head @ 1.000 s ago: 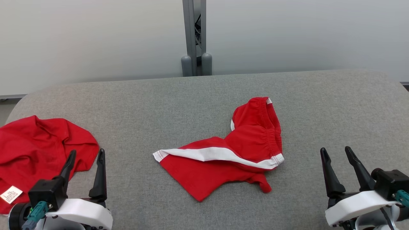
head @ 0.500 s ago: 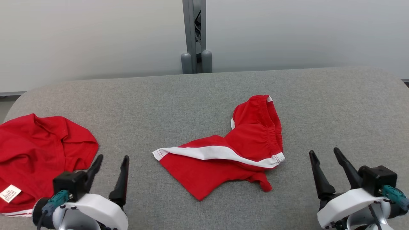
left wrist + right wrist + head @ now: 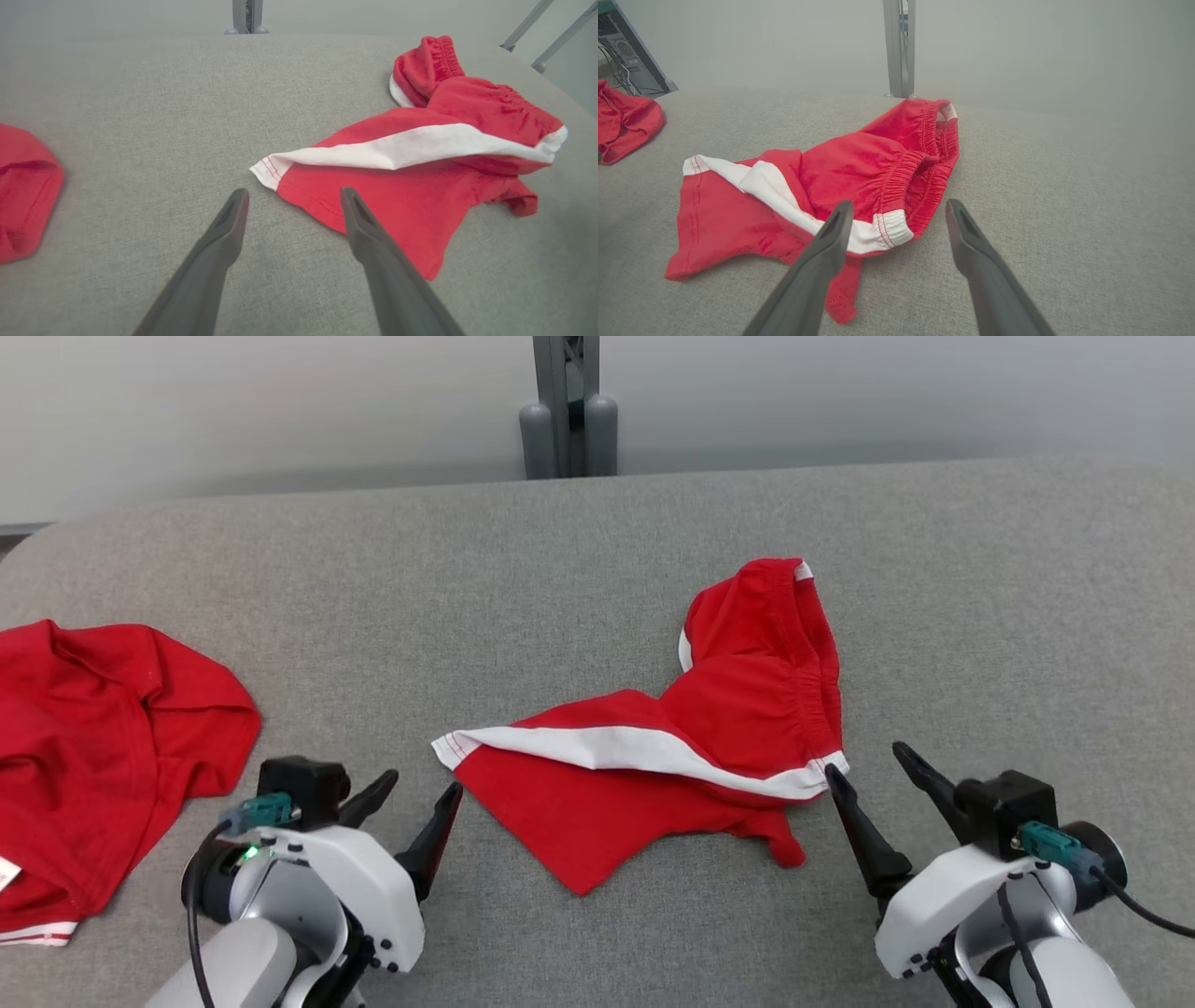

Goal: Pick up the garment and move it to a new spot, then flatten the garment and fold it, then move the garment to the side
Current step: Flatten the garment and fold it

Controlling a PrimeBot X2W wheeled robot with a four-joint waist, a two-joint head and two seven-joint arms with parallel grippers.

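- Grey felt-covered table (image 3: 373, 579): the work surface runs left to right across your whole field. You have bare cloth on the far side and at the right for a new spot.
- Crumpled plain red cloth (image 3: 103, 728): it lies at the table's left edge, well apart from the task's piece. Leave it alone.
- Red shorts with a white side stripe (image 3: 691, 728): the garment lies rumpled at mid-table, between your two arms. Its long axis runs left to right, following the stripe. The leg end points left. The gathered waistband end sits at the right and bunches up toward the far side.
- Left gripper (image 3: 420, 789): fingers spread wide, holding nothing. It stands just near-left of the shorts, aimed right and far at the leg end.
- Right gripper (image 3: 866, 761): fingers likewise spread, empty. It stands just beside the shorts' right end, a little closer than the left gripper is to its own end.
- White hem corner (image 3: 266, 168): it lies just beyond the left fingertips, on the line between them.
- White waistband corner (image 3: 892, 228): it sits between the right fingers, near the left one. Whether that finger touches it you cannot tell.
- Judgement: each arm faces one end of the long axis, so a two-handed pinch suits the lift.
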